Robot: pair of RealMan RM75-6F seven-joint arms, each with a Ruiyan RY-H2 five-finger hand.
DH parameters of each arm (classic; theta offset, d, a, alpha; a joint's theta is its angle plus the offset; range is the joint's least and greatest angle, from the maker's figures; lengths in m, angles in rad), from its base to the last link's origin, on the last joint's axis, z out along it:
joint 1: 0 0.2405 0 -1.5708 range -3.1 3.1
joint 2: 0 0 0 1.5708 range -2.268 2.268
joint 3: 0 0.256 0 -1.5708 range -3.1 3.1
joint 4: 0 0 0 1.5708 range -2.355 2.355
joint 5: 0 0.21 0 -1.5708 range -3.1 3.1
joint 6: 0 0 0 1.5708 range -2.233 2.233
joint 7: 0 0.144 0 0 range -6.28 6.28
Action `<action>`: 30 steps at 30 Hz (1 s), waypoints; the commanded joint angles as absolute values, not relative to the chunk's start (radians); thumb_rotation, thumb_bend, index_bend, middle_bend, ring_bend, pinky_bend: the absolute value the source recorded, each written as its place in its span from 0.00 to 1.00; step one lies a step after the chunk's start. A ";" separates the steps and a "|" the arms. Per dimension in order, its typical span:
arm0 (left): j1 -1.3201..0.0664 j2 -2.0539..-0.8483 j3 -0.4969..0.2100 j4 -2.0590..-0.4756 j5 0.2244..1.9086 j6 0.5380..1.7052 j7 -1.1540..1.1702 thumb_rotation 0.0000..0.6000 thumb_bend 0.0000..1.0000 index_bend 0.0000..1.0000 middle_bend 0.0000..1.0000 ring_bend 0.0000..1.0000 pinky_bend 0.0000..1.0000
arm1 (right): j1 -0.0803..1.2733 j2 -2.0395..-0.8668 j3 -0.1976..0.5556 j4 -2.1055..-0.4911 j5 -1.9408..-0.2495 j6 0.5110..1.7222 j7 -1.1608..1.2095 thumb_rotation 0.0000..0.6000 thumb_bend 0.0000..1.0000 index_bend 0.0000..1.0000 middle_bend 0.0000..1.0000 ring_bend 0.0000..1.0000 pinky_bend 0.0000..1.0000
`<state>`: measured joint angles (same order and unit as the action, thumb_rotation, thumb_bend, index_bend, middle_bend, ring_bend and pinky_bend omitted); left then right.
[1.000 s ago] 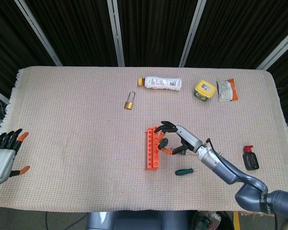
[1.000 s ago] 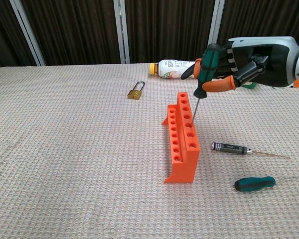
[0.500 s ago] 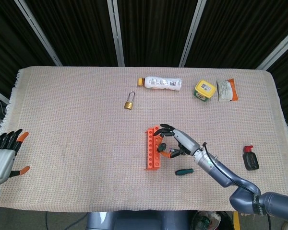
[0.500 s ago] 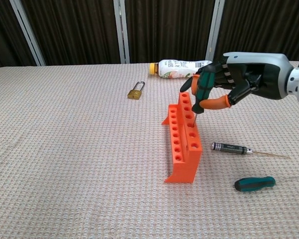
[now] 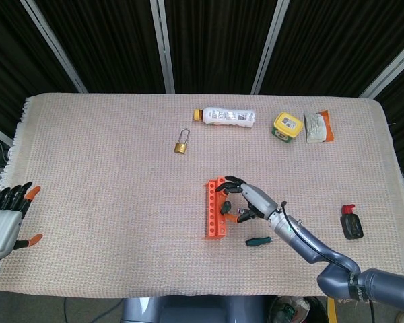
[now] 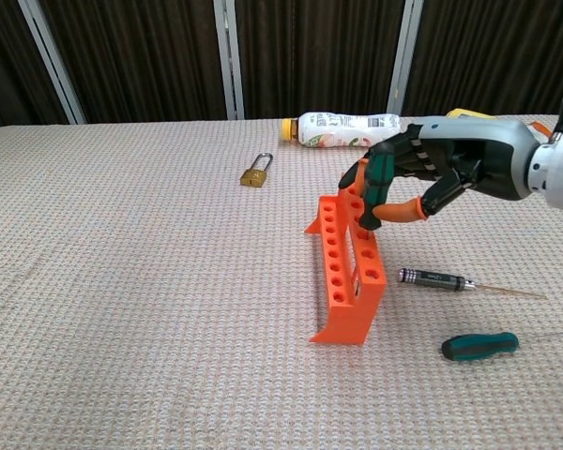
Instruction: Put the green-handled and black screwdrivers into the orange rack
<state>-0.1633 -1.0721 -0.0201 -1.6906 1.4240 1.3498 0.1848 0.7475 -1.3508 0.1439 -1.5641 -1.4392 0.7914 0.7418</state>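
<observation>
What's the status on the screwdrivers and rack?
Right robot hand holds green screwdriver at the rack. Left robot hand open, idle. Black screwdriver and second green one on table.

A coarse, matt woven cloth (image 6: 150,309) is covering the table. Just under the right hand (image 6: 432,173), with its glossy black fingers and orange tips, the orange rack (image 6: 349,272) is showing smooth matt plastic. Beside the hand, the black screwdriver (image 6: 436,278) is gleaming with metal bands, and the padlock (image 6: 255,174) further off is shining brassy.
</observation>
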 commanded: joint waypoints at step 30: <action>-0.164 -1.086 -0.018 -1.651 1.430 1.345 0.140 1.00 0.09 0.08 0.00 0.00 0.00 | 0.734 -1.290 0.133 -1.681 -1.433 0.812 0.665 1.00 0.28 0.35 0.22 0.00 0.00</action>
<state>-0.1642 -1.0860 -0.0184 -1.6508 1.4304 1.3452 0.1398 0.7361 -1.2902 0.1342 -1.6788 -1.4310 0.8099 0.6641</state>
